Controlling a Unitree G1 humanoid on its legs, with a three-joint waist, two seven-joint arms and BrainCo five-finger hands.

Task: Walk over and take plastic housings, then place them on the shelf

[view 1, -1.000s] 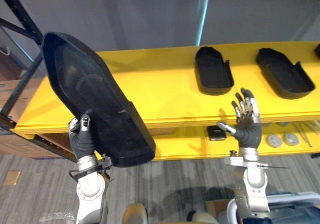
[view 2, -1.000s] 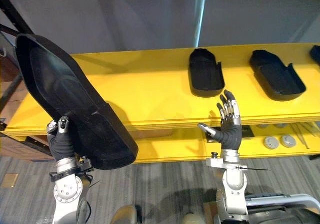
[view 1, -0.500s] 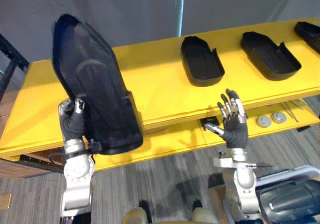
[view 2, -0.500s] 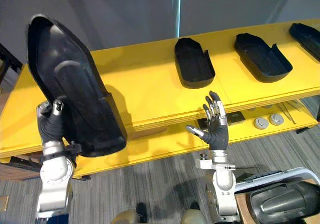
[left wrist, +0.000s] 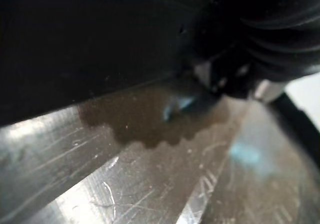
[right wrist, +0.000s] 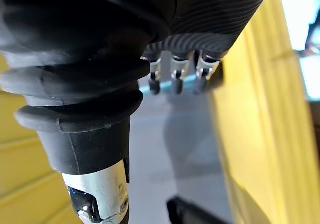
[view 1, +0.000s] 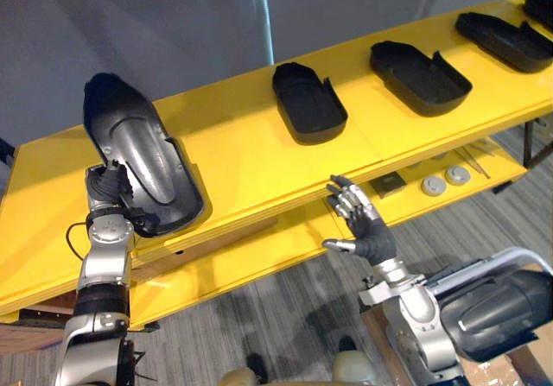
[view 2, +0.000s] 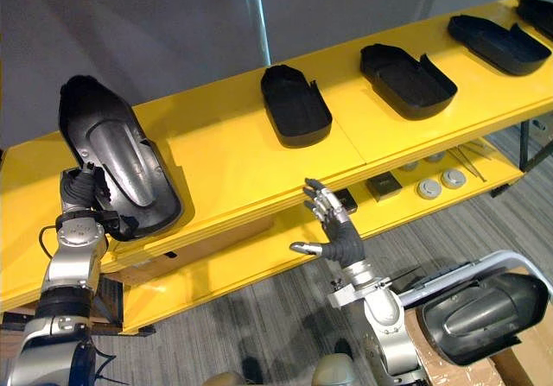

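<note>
Left hand point(view 1: 109, 187) is gripping the near rim of the black plastic housing point(view 1: 143, 157). The housing is held hollow side up over the left end of the yellow shelf point(view 1: 242, 157), above the top board. Right hand point(view 1: 365, 230) is hovering in front of the shelf's front edge, fingers spread, grasping nothing. More housings point(view 1: 307, 103) are sitting along the shelf's right stretch.

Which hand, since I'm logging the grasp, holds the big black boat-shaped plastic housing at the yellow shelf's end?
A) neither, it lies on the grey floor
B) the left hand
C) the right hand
B: the left hand has its fingers curled on the edge of the big black plastic housing at the yellow shelf, while the right hand is open and holds nothing.
</note>
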